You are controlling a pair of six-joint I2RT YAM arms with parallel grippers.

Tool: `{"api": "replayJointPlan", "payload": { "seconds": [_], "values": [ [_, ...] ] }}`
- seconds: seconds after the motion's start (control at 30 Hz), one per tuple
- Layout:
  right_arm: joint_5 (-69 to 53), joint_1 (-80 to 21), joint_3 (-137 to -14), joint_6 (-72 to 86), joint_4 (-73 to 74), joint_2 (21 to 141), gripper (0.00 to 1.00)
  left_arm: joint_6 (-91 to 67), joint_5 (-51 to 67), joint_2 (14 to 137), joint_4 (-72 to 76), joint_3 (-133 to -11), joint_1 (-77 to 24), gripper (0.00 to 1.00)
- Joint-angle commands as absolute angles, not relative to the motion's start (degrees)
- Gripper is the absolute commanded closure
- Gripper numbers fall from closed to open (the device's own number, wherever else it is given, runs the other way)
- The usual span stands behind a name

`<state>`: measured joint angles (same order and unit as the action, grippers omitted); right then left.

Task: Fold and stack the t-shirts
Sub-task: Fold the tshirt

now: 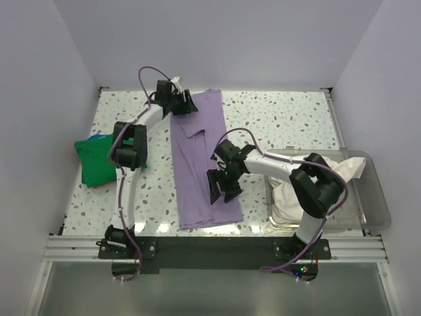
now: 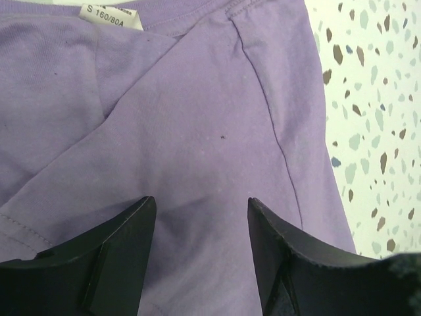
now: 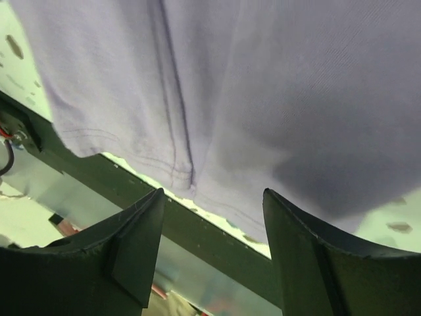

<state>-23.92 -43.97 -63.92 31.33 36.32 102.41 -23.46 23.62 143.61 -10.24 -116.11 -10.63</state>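
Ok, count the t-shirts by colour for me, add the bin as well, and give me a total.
lavender purple t-shirt: 1
green t-shirt: 1
blue t-shirt: 1
cream white t-shirt: 1
clear plastic bin: 1
Total: 5

"S 160/80A" on neck tag [image 2: 110, 16] of lavender t-shirt [image 2: 197, 131]

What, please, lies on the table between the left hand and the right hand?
Only the lavender t-shirt, laid out lengthwise, as the top view shows.
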Motion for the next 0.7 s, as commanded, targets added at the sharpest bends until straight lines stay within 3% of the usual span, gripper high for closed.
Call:
{"api": "replayJointPlan", "payload": {
  "seconds": [0.0, 0.23, 0.47, 0.67],
  "values": [
    [-17.3, -43.9, -71.0, 24.5, 47.0, 96.9, 0.34, -24.1, 23.6, 137.6, -13.2, -112.1, -12.0, 0.37],
    [-13.5, -43.4, -71.4, 21.8, 52.7, 93.7, 0.34, -24.3, 14.4, 117.6, -9.8, -91.4, -12.3, 0.32],
    [-11.1, -43.4, -63.2, 26.9, 53.1, 88.0, 0.37, -17.4, 10.3, 103.3, -18.4, -77.6, -12.9, 0.32],
    [-13.4, -43.5, -53.5, 25.5, 51.0, 81.3, 0.4, -25.7, 8.2, 83.8, -19.8, -54.8, -17.6, 0.32]
  ]
}}
